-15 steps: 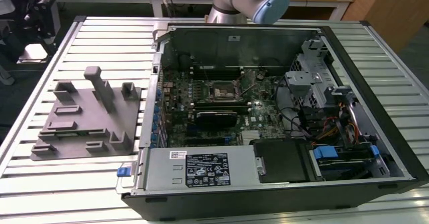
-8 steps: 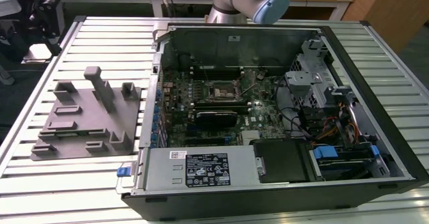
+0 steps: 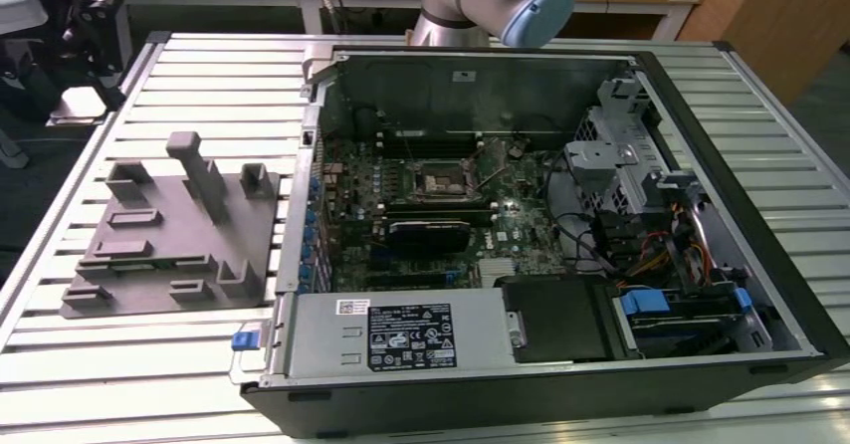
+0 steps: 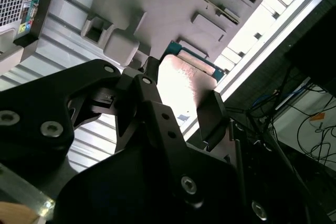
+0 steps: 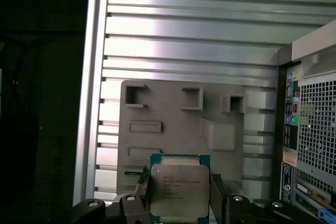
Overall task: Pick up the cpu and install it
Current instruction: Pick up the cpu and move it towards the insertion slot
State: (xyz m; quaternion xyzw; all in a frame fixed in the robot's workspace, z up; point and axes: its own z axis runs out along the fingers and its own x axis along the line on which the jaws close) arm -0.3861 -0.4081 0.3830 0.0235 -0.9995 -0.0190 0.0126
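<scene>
The black two-fingered gripper (image 5: 179, 198) is clamped on the cpu (image 5: 178, 188), a small flat square chip with a shiny silver-grey metal top and a thin green rim. In both wrist views the chip sits flat between the dark fingers (image 5: 218, 198), which press on its opposite edges. Beyond the held cpu lies the grey plastic fixture block (image 5: 178, 119) with square recesses, on the slatted aluminium table (image 5: 184, 24); the chip is lifted clear of it. In the exterior view, the block is to the exterior view's left of the open black computer case (image 3: 783, 295), whose black-framed square socket (image 3: 443, 180) sits on the green motherboard.
</scene>
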